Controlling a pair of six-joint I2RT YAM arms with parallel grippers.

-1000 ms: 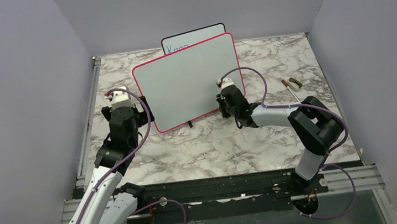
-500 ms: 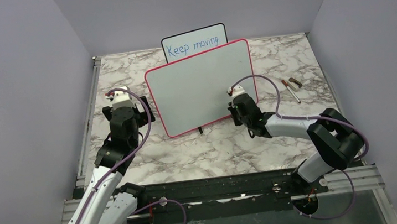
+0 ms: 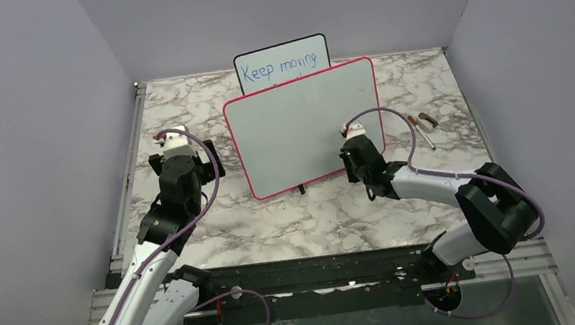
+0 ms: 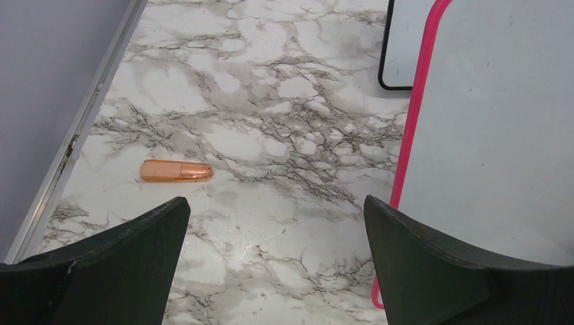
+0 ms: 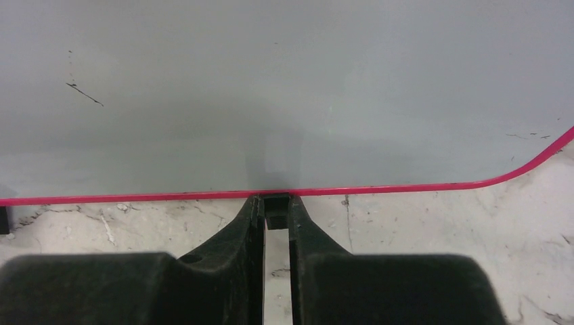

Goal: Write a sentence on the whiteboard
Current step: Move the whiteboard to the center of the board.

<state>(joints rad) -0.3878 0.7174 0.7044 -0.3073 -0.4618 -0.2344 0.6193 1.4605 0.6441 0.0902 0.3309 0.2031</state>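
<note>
You are looking at the whiteboard (image 3: 305,128) standing near the middle of the marble bench (image 3: 181,101), leaning back a little and turned slightly, so its right end is sitting farther back than its left. Its pink-red frame is rising in front of a smaller black-framed board (image 3: 281,58), and that board is showing the blue words "Keep moving" above the frame's top edge. You cannot tell whether the two boards are touching.

Your right pincer (image 5: 276,203) is reaching in low at the whiteboard's lower right part. Its fingers (image 5: 247,223) are standing almost together and are pinching a small black piece right under the bottom of the pink frame, so it is gripping the whiteboard by its lower edge. In the right wrist view the board's face is showing a thin dark scratch (image 5: 84,93) toward the left.

Your left pincer (image 4: 274,206) is hanging with its jaws spread wide and holding nothing, just beside the whiteboard's left edge and above bare marble. An orange cap (image 4: 176,170) is lying flat on the bench beyond it, near the left rail.

Over by the right side of the bench, a slim pen (image 3: 424,133) and a short brown piece (image 3: 428,120) are lying close together, apart from the whiteboard.
</note>
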